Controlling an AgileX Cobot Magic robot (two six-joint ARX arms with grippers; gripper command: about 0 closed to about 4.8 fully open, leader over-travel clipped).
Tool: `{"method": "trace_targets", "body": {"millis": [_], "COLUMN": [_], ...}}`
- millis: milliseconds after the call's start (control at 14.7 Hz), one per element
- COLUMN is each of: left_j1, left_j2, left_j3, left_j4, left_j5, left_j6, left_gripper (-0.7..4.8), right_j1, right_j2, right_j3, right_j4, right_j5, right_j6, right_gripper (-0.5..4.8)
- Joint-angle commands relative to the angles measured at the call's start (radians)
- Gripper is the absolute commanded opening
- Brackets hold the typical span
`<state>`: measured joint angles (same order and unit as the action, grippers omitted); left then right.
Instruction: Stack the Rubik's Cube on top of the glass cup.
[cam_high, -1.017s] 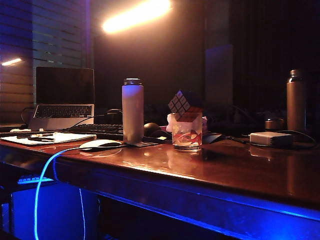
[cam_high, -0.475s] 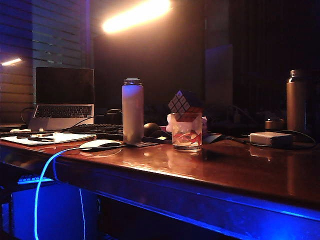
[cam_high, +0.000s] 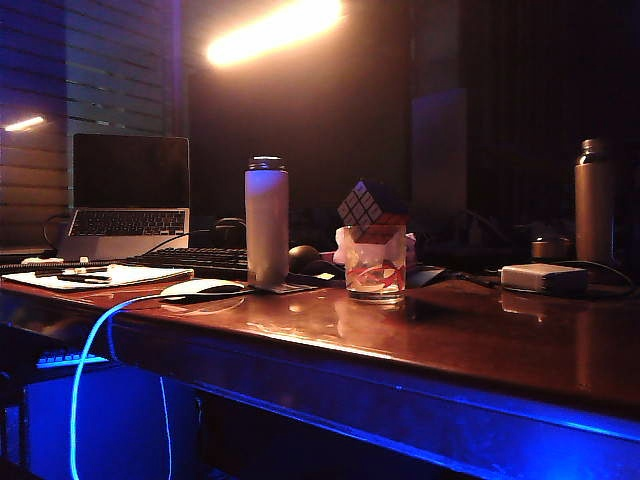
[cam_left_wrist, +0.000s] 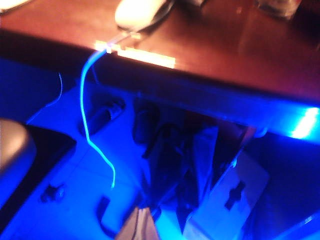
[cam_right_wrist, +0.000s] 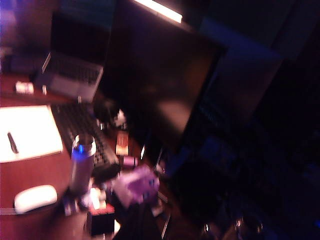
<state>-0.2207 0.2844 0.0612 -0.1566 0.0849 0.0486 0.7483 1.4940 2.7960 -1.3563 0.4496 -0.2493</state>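
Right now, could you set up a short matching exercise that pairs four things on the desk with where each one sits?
Things:
1. Rubik's Cube
2. white mouse
3. white bottle
4. laptop

Places:
A. far left at the back, lid open
B. on the rim of the glass cup, tilted on a corner
C. near the front edge, with a glowing blue cable running down
D. upright, just left of the cup

Pairs: 1-B, 2-C, 3-D, 4-A
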Motion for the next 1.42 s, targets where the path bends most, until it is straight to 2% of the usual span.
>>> {"method": "trace_targets", "body": {"millis": [68,746,1017,1153,1289,1424], "left_j1": [0.0,0.0,0.0,0.0,0.0,0.001], "left_j2": [0.0,0.0,0.0,0.0,0.0,0.0], "left_j3": [-0.04,-0.04,-0.04,-0.04,-0.04,-0.04], "left_j4": [0.03,0.027,0.027,0.027,0.026,0.027], "left_j5": [0.002,0.002,0.002,0.001,0.001,0.002], "left_j6": [0.003,0.003,0.003,0.003,0.003,0.003], "left_gripper": [-0.02,-0.02,-0.02,-0.02,-0.02,-0.02], "right_j1": [-0.001,0.003,0.003,0.002,0.001,-0.018], "right_j2": [-0.011,-0.043,-0.085,-0.152,-0.318,-0.487], "right_j3": [0.005,0.006,-0.02,-0.259,-0.74,-1.221], "right_j4": [0.032,0.034,0.015,0.248,0.673,1.004], "right_j5": [0.003,-0.002,-0.096,-0.08,-0.093,-0.087], "right_j6": [0.005,0.01,0.081,0.04,-0.042,-0.047], "right_gripper": [-0.01,-0.01,-0.01,-0.01,-0.01,-0.01]}}
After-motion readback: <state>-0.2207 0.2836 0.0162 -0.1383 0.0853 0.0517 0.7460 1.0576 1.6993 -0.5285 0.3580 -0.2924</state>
